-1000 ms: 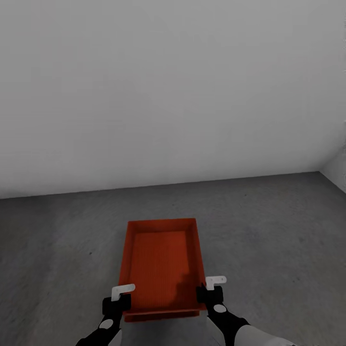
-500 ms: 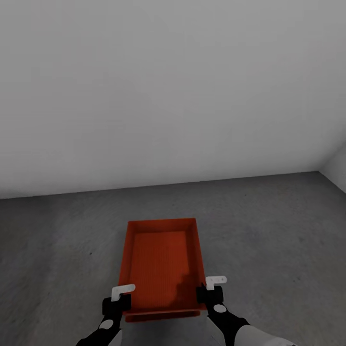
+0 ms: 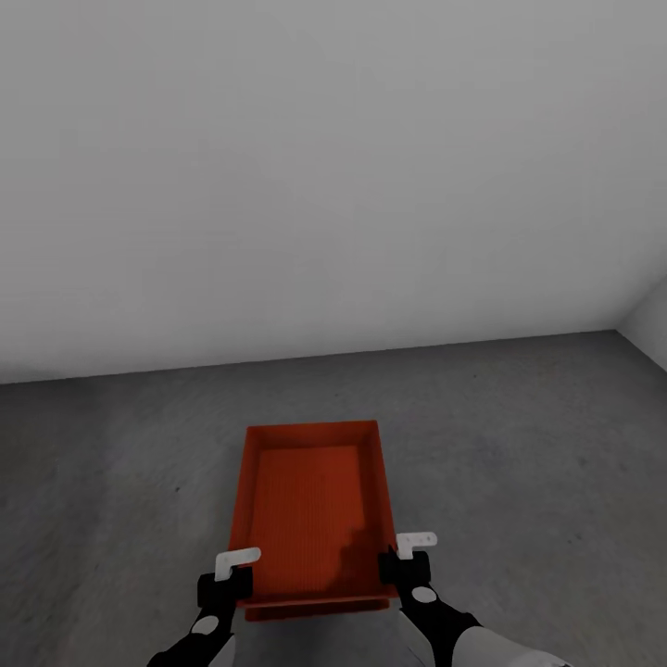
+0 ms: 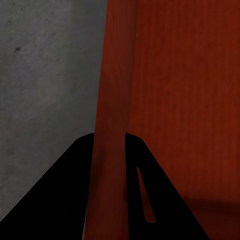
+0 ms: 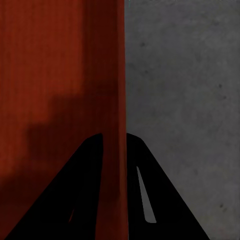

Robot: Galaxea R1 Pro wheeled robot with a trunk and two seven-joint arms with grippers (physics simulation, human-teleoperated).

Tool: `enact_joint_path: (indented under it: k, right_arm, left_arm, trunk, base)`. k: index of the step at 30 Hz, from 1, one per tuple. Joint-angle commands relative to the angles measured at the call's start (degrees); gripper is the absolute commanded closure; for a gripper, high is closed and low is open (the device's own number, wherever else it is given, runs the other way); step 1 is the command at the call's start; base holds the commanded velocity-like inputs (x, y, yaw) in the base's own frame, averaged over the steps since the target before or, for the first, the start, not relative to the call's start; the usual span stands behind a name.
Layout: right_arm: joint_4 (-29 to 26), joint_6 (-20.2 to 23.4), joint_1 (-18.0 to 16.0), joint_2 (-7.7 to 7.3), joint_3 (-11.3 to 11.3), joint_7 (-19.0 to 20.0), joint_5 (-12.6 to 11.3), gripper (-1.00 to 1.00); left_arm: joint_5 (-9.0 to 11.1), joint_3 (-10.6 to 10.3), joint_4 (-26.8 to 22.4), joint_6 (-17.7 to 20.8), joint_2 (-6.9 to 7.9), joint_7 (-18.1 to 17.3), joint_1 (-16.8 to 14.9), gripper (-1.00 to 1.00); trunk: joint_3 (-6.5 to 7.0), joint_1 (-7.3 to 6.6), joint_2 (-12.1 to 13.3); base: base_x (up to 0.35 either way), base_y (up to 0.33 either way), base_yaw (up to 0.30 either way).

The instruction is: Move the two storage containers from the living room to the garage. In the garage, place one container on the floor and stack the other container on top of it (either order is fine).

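Nothing moved, two storage containers, two end effectors clamping

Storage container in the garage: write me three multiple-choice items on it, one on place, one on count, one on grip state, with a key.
1. Where is the storage container?
A. Over the dark grey floor, in front of the pale wall
B. On a wooden shelf
C. Inside a car boot

2. How many orange-red containers show in the head view?
A. Three
B. One
C. Two

3. How do the grippers stand?
A. Both hang open, apart from the bin
B. One grips the far end wall
C. The left gripper and right gripper each straddle a side wall

Key:
1 A, grey concrete-like floor surrounds the bin below the plain wall.
2 C, two bins lie between the arms.
3 C, each wrist view shows a red wall between two dark fingers.
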Motion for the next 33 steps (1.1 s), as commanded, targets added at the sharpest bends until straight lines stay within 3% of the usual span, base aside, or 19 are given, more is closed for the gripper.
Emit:
enact_joint_path:
  k: [1,11,33]
  right_arm:
    - [0.3,-0.3,0.0,0.14,-0.7,0.1,-1.4,1.00]
    - [0.3,-0.3,0.0,0.16,-0.7,0.1,-1.4,1.00]
    - [0.2,-0.3,0.0,0.15,-0.7,0.1,-1.4,1.00]
  left_arm:
    - [-0.4,0.7,-0.3,-1.0,-0.26,0.5,-0.1,1.00]
    - [-0.4,0.8,-0.4,-1.1,-0.26,0.5,-0.1,1.00]
    - [-0.4,0.8,-0.4,-1.1,-0.19,0.4,-0.1,1.00]
  trunk:
    - [-0.04,0.00,0.0]
    - [-0.04,0.00,0.0]
    - [-0.04,0.00,0.0]
  base:
    - [0.000,0.000,0.000]
    - [-0.137,-0.035,0.000]
    - [0.017,-0.001,0.000]
